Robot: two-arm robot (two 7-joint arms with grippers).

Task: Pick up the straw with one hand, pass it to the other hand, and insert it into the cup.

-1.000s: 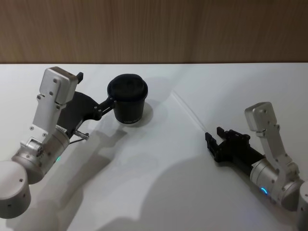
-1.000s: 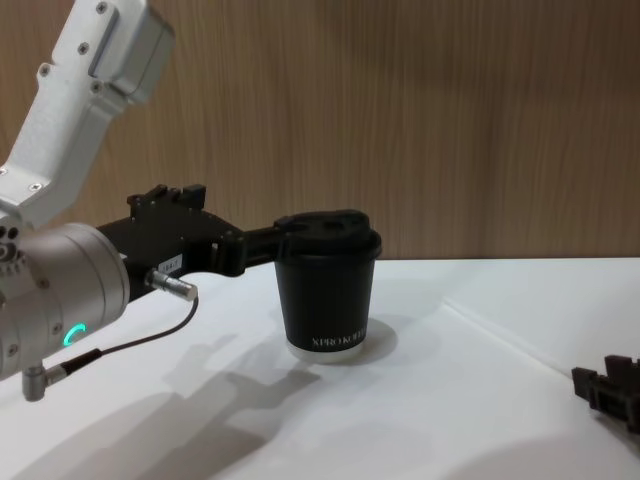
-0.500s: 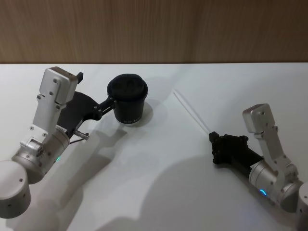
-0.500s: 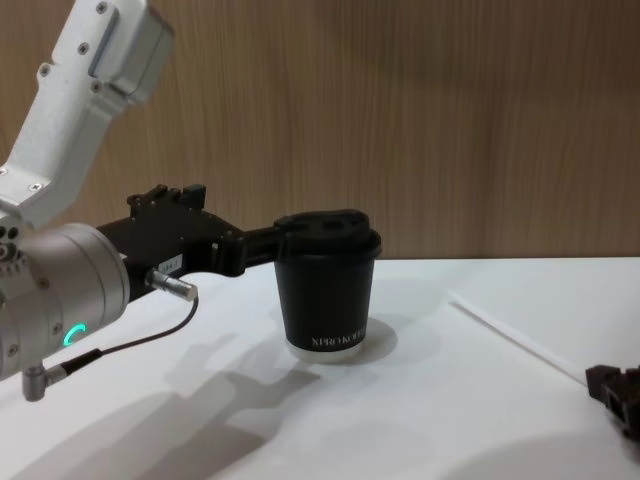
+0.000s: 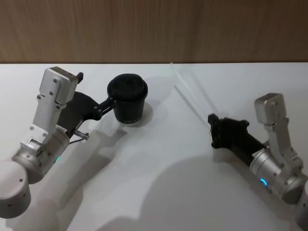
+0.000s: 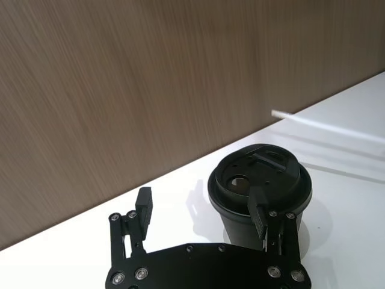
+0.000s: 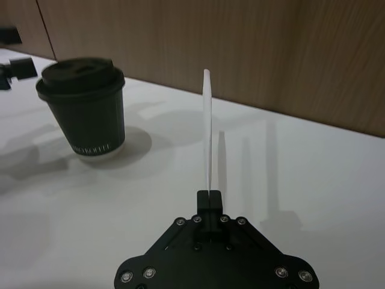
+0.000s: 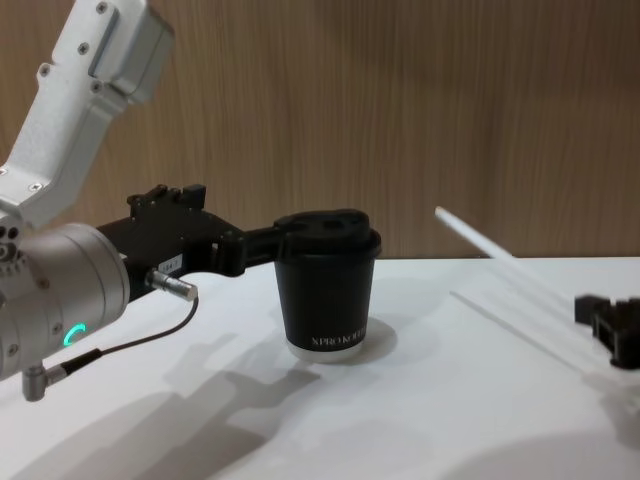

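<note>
**Straw in the air, hand-over yet to come**

The first step looks done. The right gripper (image 7: 209,195) is clenched on one end of the straw (image 7: 208,129). The straw is off the table (image 5: 159,192) and slants up and away from the claw, its free end leaning toward the wooden wall (image 8: 450,100) and the cup's side. It looks straight, and it is pinched right at its end, so most of its length is free for another claw to take.

As far as I can judge, nothing after that has begun. The left gripper (image 6: 201,194) sits across the table by the cup (image 8: 328,295), fingers spread with nothing between them. One finger lies at the rim of the lid (image 6: 258,177), touching or nearly so, and the other stands out to the side. The cup is upright with its lid on, well apart from the straw.

What is left is the larger share. The two claws must meet, the left must close on the straw, and the right must let go. Then the straw goes down through the lid. A small round opening (image 6: 239,180) shows in the lid's top, and I take that for the target. I would put the job at about a third of the way.
</note>
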